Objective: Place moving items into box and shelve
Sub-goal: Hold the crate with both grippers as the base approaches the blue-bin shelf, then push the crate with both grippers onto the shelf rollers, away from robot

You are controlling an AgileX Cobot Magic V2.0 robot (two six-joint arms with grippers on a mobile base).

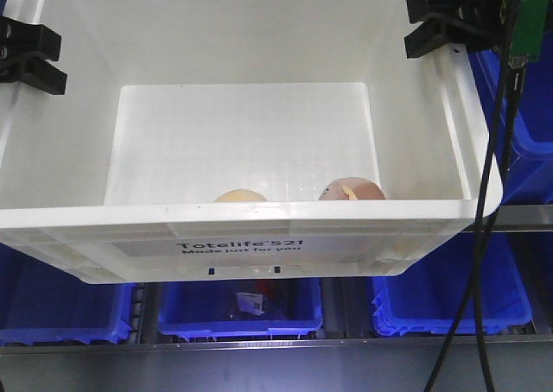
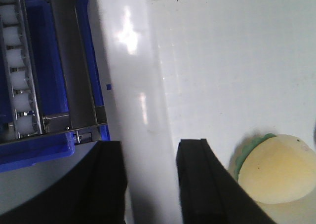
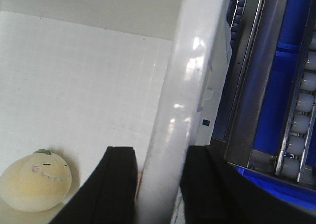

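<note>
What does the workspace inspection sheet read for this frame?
Surface: no table seen; crate held in the air.
Job's things: cream lump and reddish lump on the crate floor by the near wall.
Clutter: a bagged item in the middle blue bin.
Grippers: left gripper and right gripper each shut on a crate side wall.
Cables: black cables hang at right.
Surroundings: blue bins on a roller rack.

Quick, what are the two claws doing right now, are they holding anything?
Left gripper: shut on the white crate, clamping its side wall.
Right gripper: shut on the opposite side wall of the same crate.
</note>
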